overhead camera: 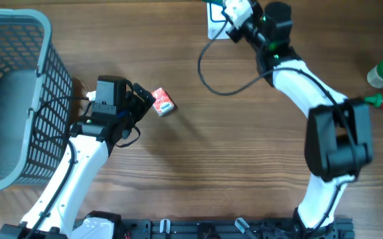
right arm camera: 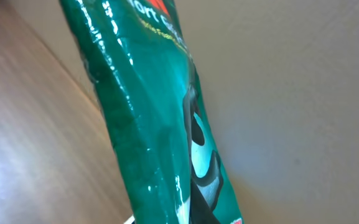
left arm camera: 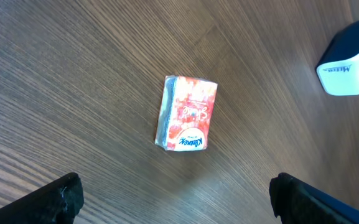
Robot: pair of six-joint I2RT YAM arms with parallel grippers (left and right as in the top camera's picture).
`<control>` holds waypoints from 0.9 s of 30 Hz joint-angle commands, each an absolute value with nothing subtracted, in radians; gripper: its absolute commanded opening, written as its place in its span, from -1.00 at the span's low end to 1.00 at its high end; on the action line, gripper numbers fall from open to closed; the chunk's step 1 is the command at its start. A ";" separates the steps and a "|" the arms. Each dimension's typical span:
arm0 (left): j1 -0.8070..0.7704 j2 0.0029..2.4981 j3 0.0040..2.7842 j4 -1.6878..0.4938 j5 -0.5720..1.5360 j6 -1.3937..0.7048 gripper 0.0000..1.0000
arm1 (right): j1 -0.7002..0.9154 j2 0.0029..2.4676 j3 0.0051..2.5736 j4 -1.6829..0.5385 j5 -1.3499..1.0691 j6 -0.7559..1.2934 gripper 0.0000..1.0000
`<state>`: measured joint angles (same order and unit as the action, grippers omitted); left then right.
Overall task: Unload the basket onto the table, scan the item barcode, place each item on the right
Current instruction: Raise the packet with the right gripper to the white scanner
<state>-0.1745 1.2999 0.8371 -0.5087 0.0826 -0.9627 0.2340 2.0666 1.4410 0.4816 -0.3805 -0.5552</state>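
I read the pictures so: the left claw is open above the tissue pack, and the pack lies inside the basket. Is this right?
Not quite. The left claw is open above the tissue pack, but the pack lies on the table, outside the basket. The overhead view shows it.

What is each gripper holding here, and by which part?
Left gripper: nothing; open, aimed at the small red tissue packet. Right gripper: shut; holding the glossy green packet that fills its wrist view.

Small red packet (overhead camera: 162, 102) beside left gripper (overhead camera: 143, 101)
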 commanded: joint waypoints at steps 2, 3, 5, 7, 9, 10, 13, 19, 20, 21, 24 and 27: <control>-0.168 1.306 0.830 -0.506 0.065 -0.949 1.00 | 0.240 2.242 1.592 0.502 -0.335 -0.605 -0.91; -0.168 1.306 0.830 -0.506 0.065 -0.950 1.00 | 0.244 2.275 1.623 0.510 -0.318 -0.607 -0.91; -0.168 1.306 0.830 -0.506 0.065 -0.950 1.00 | 0.250 2.312 1.662 0.512 -0.286 -0.644 -0.91; -0.168 1.306 0.830 -0.506 0.065 -0.950 1.00 | 0.263 2.349 1.691 0.521 -0.246 -0.703 -0.91; -0.168 1.306 0.830 -0.506 0.065 -0.950 1.00 | 0.278 2.369 1.696 0.526 -0.232 -0.745 -0.91; -0.168 1.306 0.830 -0.506 0.065 -0.949 1.00 | 0.285 2.377 1.696 0.527 -0.233 -0.750 -0.91; -0.168 1.306 0.830 -0.506 0.065 -0.950 1.00 | 0.302 2.379 1.696 0.524 -0.232 -0.732 -0.91; -0.168 1.306 0.830 -0.506 0.065 -0.950 1.00 | 0.323 2.381 1.696 0.512 -0.235 -0.726 -0.92; -0.168 1.306 0.830 -0.506 0.065 -0.949 1.00 | 0.323 2.381 1.696 0.511 -0.235 -0.726 -0.91; -0.168 1.306 0.830 -0.506 0.065 -0.949 1.00 | 0.323 2.383 1.696 0.508 -0.232 -0.728 -0.91; -0.168 1.306 0.830 -0.506 0.065 -0.950 1.00 | 0.323 2.391 1.696 0.505 -0.207 -0.734 -0.91; -0.168 1.306 0.830 -0.506 0.065 -0.949 1.00 | 0.323 2.398 1.696 0.487 -0.199 -0.731 -0.91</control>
